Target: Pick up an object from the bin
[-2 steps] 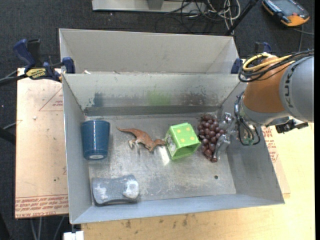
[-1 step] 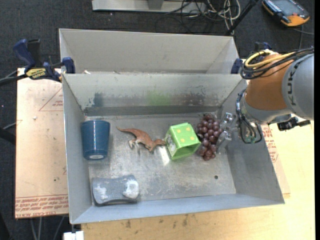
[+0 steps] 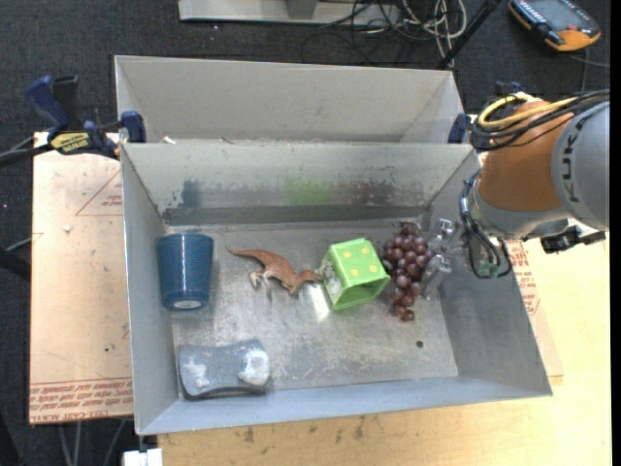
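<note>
My gripper (image 3: 439, 251) reaches in from the bin's right wall, just right of a dark purple bunch of grapes (image 3: 406, 265); its metal fingertips lie against the bunch's right side. Left of the grapes sits a green die (image 3: 355, 273) with yellow pips, tilted on the floor. A brown toy dinosaur (image 3: 277, 270) lies further left, its tail pointing to the left.
A blue cup (image 3: 185, 270) lies on its side at the left of the bin. A grey and white crumpled cloth-like thing (image 3: 222, 368) rests near the front left corner. The arm's orange body hangs over the right rim.
</note>
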`<action>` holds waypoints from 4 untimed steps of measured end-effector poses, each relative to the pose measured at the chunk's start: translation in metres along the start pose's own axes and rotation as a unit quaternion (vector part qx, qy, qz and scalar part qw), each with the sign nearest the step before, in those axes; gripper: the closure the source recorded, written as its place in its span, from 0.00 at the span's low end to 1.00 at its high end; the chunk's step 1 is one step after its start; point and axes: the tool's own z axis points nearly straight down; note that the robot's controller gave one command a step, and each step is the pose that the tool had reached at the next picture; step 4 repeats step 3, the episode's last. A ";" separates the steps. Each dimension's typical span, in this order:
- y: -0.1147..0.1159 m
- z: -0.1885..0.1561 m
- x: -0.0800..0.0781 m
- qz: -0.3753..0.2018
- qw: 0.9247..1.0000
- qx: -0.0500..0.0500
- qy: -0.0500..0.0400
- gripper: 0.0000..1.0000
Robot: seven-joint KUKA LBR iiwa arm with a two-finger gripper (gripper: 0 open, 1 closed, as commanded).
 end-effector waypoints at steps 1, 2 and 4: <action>0.000 -0.019 0.001 0.001 1.000 0.000 0.004 1.00; 0.001 -0.038 0.000 0.000 1.000 -0.001 0.001 1.00; 0.001 -0.053 0.000 0.000 1.000 -0.001 0.001 1.00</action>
